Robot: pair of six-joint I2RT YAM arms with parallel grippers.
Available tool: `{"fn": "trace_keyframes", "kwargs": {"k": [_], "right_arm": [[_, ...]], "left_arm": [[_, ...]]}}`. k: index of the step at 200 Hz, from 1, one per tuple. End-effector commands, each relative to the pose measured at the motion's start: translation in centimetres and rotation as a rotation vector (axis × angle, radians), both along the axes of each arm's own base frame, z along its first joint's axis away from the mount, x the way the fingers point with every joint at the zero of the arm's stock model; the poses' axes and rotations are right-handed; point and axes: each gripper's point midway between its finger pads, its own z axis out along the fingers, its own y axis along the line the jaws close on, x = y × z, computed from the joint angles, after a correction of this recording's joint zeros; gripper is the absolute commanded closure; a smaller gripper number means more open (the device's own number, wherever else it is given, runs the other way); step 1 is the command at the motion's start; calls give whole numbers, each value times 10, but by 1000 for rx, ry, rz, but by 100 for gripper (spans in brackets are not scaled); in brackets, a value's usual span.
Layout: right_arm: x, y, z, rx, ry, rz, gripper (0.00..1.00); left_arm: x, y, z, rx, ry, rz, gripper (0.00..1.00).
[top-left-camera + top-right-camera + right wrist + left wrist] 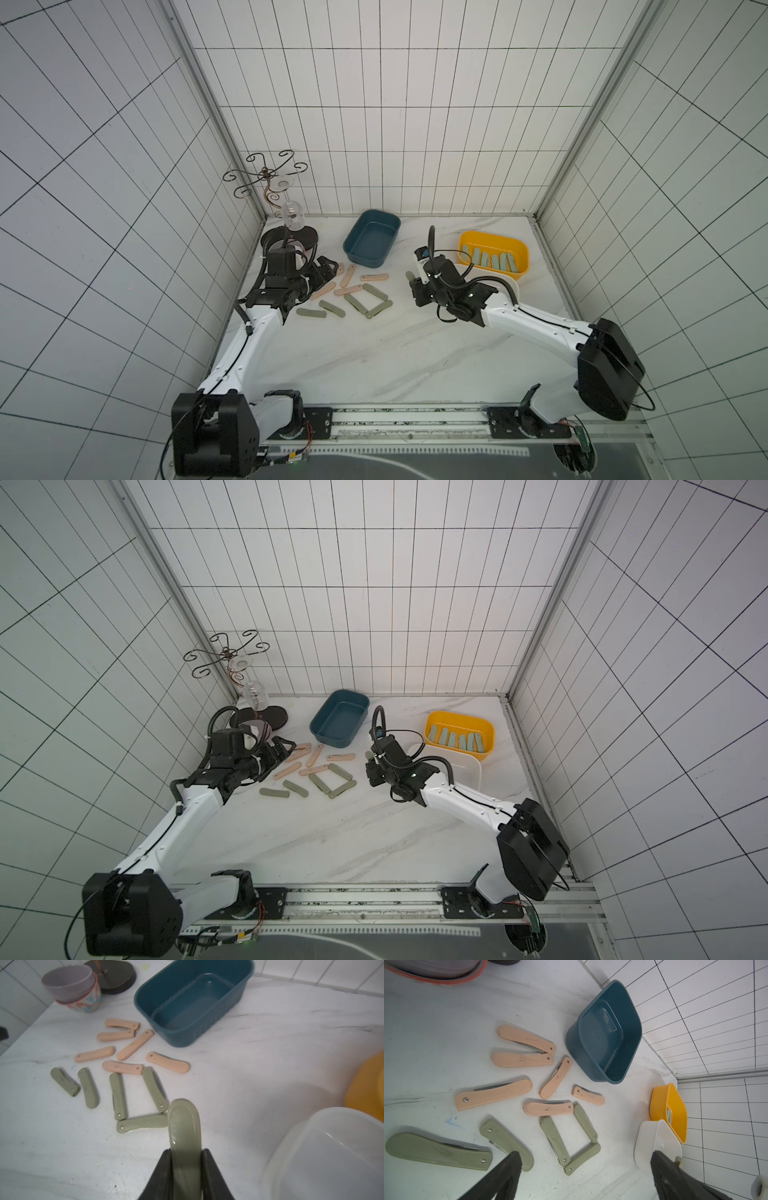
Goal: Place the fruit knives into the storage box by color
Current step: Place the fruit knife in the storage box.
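Olive now: grips one olive knife [184, 1122] by its end in the right claw [186, 1152], clear of the surface [270, 1064], presumably bound for the white box [336, 1153]. Holds the left claw [585, 1155] spread wide above the loose olive knives [506, 1142] and peach knives [494, 1093], ready to pick. Finds pale mint knives [492, 261] lined up in the yellow box [498, 240], nothing in the teal box [371, 237], probably kept for peach.

Peach knives [373, 277], olive knives [331, 308] lie loose; mint knives [494, 261] in yellow box [492, 237].
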Motion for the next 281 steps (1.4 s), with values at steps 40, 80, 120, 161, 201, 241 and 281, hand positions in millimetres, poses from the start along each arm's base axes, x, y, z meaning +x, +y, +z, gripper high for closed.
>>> {"fn": "trace_keyframes", "kwargs": {"k": [40,80,120,161,201,241,281], "right_arm": [[18,-99,-49,134,172,-351,74],[19,-122,-75,252,236,-476,74],[24,-126,-97,320,296,-531,74],[34,-125,-115,307,330,-558,74],[42,-126,-123,294,333,-573,71],[44,-125,-125,278,335,-558,57],[44,-131,-89,290,258,-547,55]], "left_arm": [[4,-25,32,10,-82,-37,3],[3,-35,32,13,-79,-57,3],[3,-40,32,17,-78,-65,3],[2,-43,33,16,-80,-71,3],[1,-45,34,16,-80,-75,3],[0,-47,34,16,-81,-81,3],[-2,-47,34,15,-81,-82,3]]}}
